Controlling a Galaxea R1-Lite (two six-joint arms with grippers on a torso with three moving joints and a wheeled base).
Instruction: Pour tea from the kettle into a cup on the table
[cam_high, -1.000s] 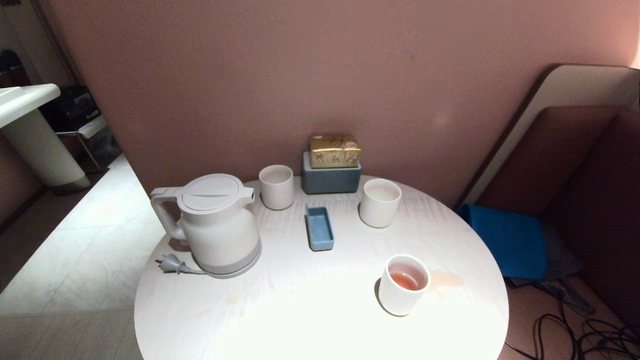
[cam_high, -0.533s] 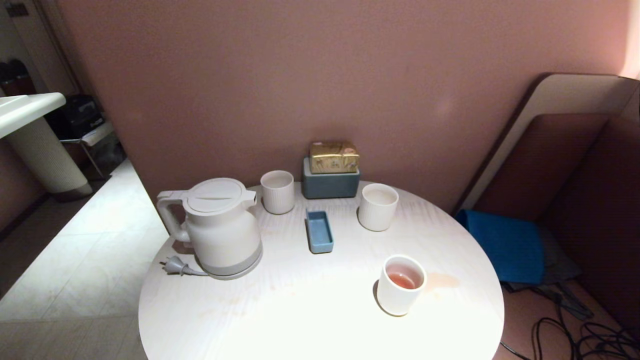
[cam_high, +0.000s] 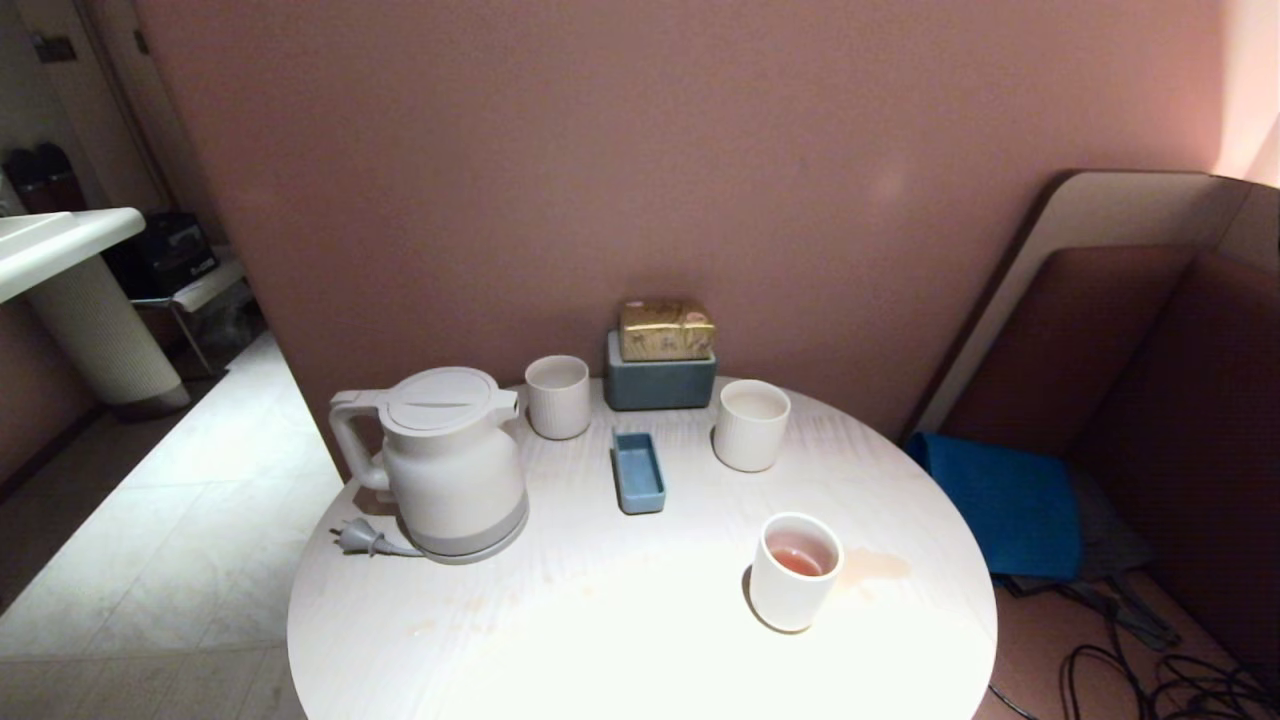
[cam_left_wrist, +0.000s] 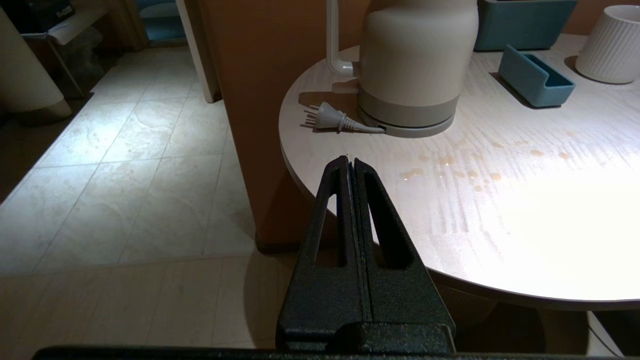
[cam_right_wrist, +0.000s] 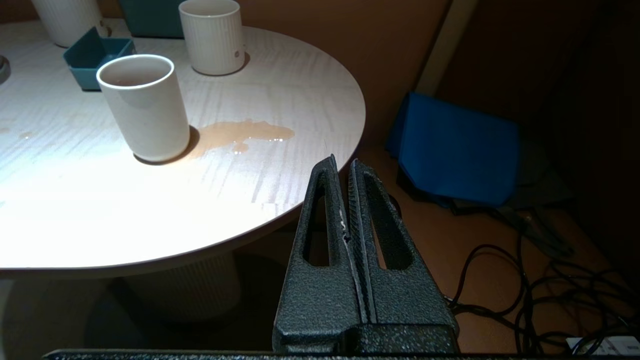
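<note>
Smooth cup (cam_high: 793, 572) holds tea (cam_high: 797, 561); ribbed cups' contents unclear; both end effectors pinched closed, empty.

Black textured left gripper (cam_left_wrist: 351, 161) at lower centre of frame, fingers pressed together; black textured right gripper (cam_right_wrist: 341, 162) likewise closed, empty.

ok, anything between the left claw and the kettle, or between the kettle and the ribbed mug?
The plug and its cord lie between the left claw and the kettle. The plug lies beside the base. Between the kettle and the ribbed mug lies the low blue tray.
</note>
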